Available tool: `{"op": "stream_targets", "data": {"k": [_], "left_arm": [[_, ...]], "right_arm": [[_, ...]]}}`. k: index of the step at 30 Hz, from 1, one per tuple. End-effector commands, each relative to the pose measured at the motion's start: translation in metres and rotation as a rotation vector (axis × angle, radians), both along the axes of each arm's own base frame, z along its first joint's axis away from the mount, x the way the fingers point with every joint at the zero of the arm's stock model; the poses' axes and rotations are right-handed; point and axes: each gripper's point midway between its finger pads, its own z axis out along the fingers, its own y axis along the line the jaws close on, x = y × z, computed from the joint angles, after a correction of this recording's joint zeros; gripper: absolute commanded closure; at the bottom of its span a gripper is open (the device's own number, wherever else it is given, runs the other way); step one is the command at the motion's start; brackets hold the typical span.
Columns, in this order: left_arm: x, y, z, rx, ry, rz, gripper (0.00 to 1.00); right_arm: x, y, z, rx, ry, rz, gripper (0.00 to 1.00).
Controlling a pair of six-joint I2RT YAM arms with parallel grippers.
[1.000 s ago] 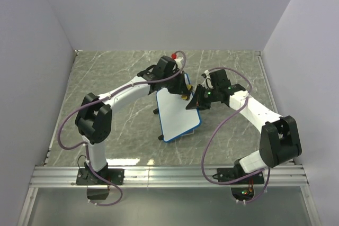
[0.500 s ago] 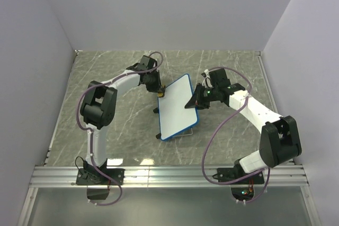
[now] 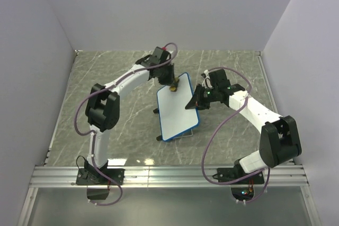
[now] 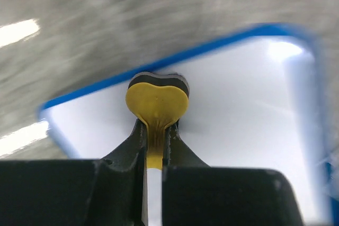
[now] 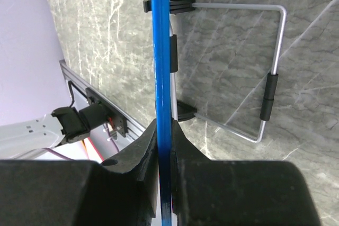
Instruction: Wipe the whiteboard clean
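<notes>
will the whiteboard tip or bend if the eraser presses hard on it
Probably stiff: the whiteboard edge looks straight in the right wrist view. Likely light and tippy on its thin wire stand, but the right hand clamps its edge, so it should hold under the eraser.

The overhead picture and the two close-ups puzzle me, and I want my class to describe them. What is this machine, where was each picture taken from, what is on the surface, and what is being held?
The machine is two white robot arms bolted at the near edge of a grey marbled table. The overhead picture comes from a fixed camera above and behind the arms. Each close-up comes from a camera on one arm's wrist, looking along its pincer. A whiteboard with a blue frame sits tilted, with a wire stand on its back. The right pincer is shut on the board's edge. The left pincer is shut on a yellow eraser, held against the board's white face near its far end. No writing shows on the board.
</notes>
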Motion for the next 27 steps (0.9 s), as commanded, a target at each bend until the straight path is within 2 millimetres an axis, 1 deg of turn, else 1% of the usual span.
{"op": "stream_targets", "data": {"k": [1, 3, 4, 5, 6, 7, 8, 9, 11, 12, 13, 14, 15, 16, 17, 18, 19, 20, 21, 22, 23, 24, 25, 26, 27], "left_arm": [[-0.038, -0.074, 0.047, -0.127, -0.028, -0.189, 1.0], [-0.046, -0.084, 0.049, -0.137, -0.013, -0.19, 1.0], [-0.053, -0.091, 0.049, -0.149, -0.008, -0.2, 1.0], [-0.058, -0.094, 0.052, -0.166, -0.002, -0.205, 1.0], [-0.062, -0.092, 0.046, -0.166, 0.022, -0.189, 1.0], [-0.062, -0.092, 0.054, -0.182, 0.006, -0.184, 1.0], [-0.059, -0.085, 0.05, -0.157, -0.004, -0.155, 1.0], [-0.057, -0.081, 0.052, -0.146, -0.009, -0.14, 1.0], [-0.049, -0.065, 0.061, -0.121, -0.026, -0.092, 1.0], [-0.041, -0.053, 0.066, -0.113, -0.039, -0.059, 1.0], [-0.037, -0.045, 0.079, -0.115, -0.067, -0.035, 1.0], [-0.034, -0.036, 0.085, -0.106, -0.071, -0.013, 1.0], [-0.024, -0.021, 0.091, -0.089, -0.096, 0.037, 1.0], [-0.022, -0.011, 0.106, -0.087, -0.121, 0.063, 1.0], [-0.02, 0.0, 0.113, -0.073, -0.131, 0.091, 1.0], [-0.013, 0.015, 0.12, -0.069, -0.145, 0.131, 1.0], [-0.011, 0.027, 0.137, -0.071, -0.179, 0.168, 1.0], [-0.006, 0.045, 0.14, -0.056, -0.182, 0.214, 1.0], [-0.006, 0.053, 0.146, -0.06, -0.188, 0.231, 1.0], [-0.007, 0.065, 0.16, -0.062, -0.216, 0.261, 1.0], [-0.007, 0.075, 0.161, -0.051, -0.215, 0.282, 1.0], [-0.006, 0.092, 0.161, -0.035, -0.209, 0.319, 1.0], [-0.009, 0.102, 0.168, -0.034, -0.223, 0.339, 1.0], [-0.01, 0.114, 0.16, -0.005, -0.212, 0.367, 1.0], [-0.01, 0.13, 0.156, 0.01, -0.203, 0.4, 1.0]], "right_arm": [[-0.013, -0.001, -0.017, -0.061, -0.028, 0.08, 1.0], [-0.013, -0.002, -0.016, -0.058, -0.033, 0.073, 1.0], [-0.013, -0.001, -0.015, -0.054, -0.037, 0.074, 1.0], [-0.013, -0.002, -0.013, -0.051, -0.042, 0.071, 1.0], [-0.014, -0.002, -0.013, -0.052, -0.043, 0.071, 1.0], [-0.014, -0.001, -0.012, -0.05, -0.046, 0.071, 1.0], [-0.015, -0.002, -0.012, -0.049, -0.049, 0.069, 1.0], [-0.016, -0.003, -0.013, -0.049, -0.049, 0.068, 1.0], [-0.018, -0.003, -0.01, -0.045, -0.059, 0.067, 1.0], [-0.02, -0.004, -0.012, -0.045, -0.057, 0.066, 1.0], [-0.021, -0.005, -0.012, -0.045, -0.057, 0.066, 1.0], [-0.021, -0.005, -0.009, -0.04, -0.067, 0.065, 1.0], [-0.023, -0.006, -0.011, -0.042, -0.065, 0.063, 1.0], [-0.023, -0.006, -0.01, -0.041, -0.07, 0.062, 1.0], [-0.023, -0.007, -0.008, -0.041, -0.079, 0.056, 1.0], [-0.025, -0.008, -0.009, -0.045, -0.078, 0.053, 1.0], [-0.025, -0.009, -0.01, -0.048, -0.078, 0.05, 1.0], [-0.028, -0.01, -0.01, -0.049, -0.078, 0.049, 1.0], [-0.029, -0.01, -0.011, -0.048, -0.077, 0.048, 1.0], [-0.03, -0.011, -0.012, -0.05, -0.075, 0.047, 1.0], [-0.03, -0.012, -0.011, -0.046, -0.078, 0.042, 1.0], [-0.033, -0.012, -0.013, -0.045, -0.071, 0.043, 1.0], [-0.035, -0.012, -0.014, -0.042, -0.069, 0.041, 1.0], [-0.037, -0.013, -0.012, -0.035, -0.074, 0.037, 1.0], [-0.04, -0.013, -0.014, -0.029, -0.072, 0.039, 1.0]]}}
